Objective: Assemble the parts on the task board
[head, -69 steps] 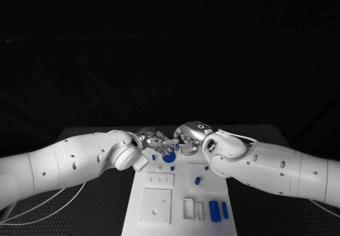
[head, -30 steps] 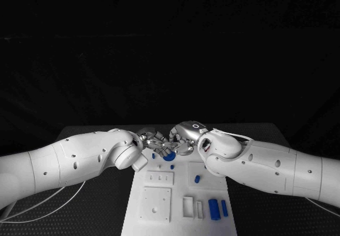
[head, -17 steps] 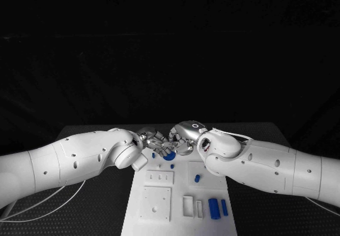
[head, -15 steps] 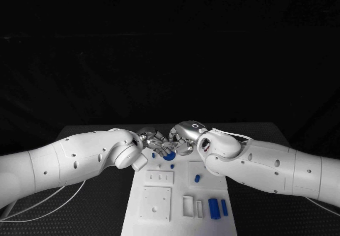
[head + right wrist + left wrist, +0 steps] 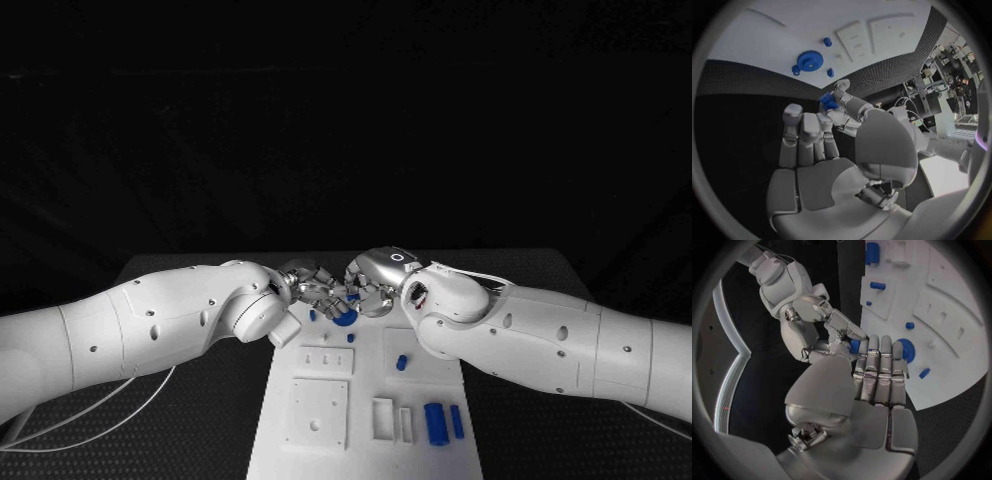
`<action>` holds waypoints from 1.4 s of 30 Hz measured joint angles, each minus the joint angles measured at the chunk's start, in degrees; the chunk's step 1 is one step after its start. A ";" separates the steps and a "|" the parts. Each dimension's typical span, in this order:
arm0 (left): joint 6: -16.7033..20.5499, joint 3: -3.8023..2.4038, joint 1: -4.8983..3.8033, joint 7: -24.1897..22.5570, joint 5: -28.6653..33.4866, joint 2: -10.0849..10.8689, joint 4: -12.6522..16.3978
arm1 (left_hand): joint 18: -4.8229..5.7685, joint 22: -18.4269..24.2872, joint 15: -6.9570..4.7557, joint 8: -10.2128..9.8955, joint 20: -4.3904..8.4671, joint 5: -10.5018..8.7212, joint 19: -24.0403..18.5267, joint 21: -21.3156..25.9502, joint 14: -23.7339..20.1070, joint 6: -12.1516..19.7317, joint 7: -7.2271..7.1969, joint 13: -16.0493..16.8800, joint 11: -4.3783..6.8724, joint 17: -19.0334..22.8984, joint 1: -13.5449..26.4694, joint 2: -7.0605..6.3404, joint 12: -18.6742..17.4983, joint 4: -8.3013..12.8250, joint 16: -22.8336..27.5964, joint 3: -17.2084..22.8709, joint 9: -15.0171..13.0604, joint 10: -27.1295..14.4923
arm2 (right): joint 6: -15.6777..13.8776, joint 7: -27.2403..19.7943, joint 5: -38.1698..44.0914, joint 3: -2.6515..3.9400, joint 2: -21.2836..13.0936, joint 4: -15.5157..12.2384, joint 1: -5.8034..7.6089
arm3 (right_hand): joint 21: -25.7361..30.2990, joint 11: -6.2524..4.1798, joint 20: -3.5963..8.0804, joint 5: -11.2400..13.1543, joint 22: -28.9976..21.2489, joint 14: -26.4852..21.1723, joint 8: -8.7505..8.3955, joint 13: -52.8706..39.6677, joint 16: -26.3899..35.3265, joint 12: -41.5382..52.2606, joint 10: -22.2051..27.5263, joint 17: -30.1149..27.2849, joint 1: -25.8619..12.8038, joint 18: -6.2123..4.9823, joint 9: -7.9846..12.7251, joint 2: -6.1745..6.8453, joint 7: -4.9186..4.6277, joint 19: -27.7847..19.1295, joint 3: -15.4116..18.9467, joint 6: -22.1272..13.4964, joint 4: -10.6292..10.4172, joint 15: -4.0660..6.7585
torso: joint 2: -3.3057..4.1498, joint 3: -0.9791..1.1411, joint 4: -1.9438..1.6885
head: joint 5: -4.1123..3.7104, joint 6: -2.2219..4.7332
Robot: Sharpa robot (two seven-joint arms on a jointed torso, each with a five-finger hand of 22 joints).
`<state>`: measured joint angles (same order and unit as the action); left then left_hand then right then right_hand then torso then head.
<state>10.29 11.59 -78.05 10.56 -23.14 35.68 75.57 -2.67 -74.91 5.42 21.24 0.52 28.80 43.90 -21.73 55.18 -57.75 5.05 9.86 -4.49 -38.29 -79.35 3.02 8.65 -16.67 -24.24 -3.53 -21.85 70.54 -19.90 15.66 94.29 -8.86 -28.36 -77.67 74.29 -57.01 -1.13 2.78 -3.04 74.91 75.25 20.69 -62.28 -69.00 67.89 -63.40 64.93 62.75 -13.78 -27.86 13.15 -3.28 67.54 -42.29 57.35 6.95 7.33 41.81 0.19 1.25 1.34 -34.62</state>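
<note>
The task board (image 5: 361,400) is lying on the black table (image 5: 188,400), its far end under both hands. The left hand (image 5: 307,284) and right hand (image 5: 378,280) are meeting fingertip to fingertip above the blue gear (image 5: 343,318). The right wrist view is showing a small blue part (image 5: 828,102) pinched between fingertips of both hands; the head view is hiding most of this behind knuckles. Since a moment ago the hands are staying nearly put.
</note>
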 measured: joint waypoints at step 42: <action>-1.71 0.00 0.01 2.50 4.89 -0.26 -1.14 | 0.97 -0.04 -2.02 1.25 1.06 10.13 -1.04 1.39 2.07 -2.55 1.28 2.46 1.52 -2.24 -8.98 -3.61 5.78 0.21 -5.81 -0.07 -0.90 2.60 | 1.03 -0.57 0.01 -0.10 0.77 0.73 -0.51 | 0.04 0.02 0.01 0.00 0.00 0.09 -0.09 -0.01 0.00 0.00 -0.02 -0.03 0.01 0.00 -0.07 0.45 -0.01 0.22 -0.06 0.01 -0.25 -0.10 | 0.03 -0.03 -0.01 | -0.15 -0.79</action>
<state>8.58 11.59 -78.04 13.06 -18.25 35.42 74.43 -1.70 -74.94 3.39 22.49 1.58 38.92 42.86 -20.34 57.25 -60.30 6.33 12.32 -2.97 -40.53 -88.33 -0.59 14.42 -16.46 -30.05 -3.60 -22.75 73.14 -18.88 15.08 94.30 -8.96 -27.59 -76.94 73.78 -56.96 -1.12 2.79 -3.04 74.91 75.33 20.60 -62.29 -69.00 67.89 -63.41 64.90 62.76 -13.78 -27.93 13.61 -3.29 67.76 -42.35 57.36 6.70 7.23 41.85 0.16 1.24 1.19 -35.41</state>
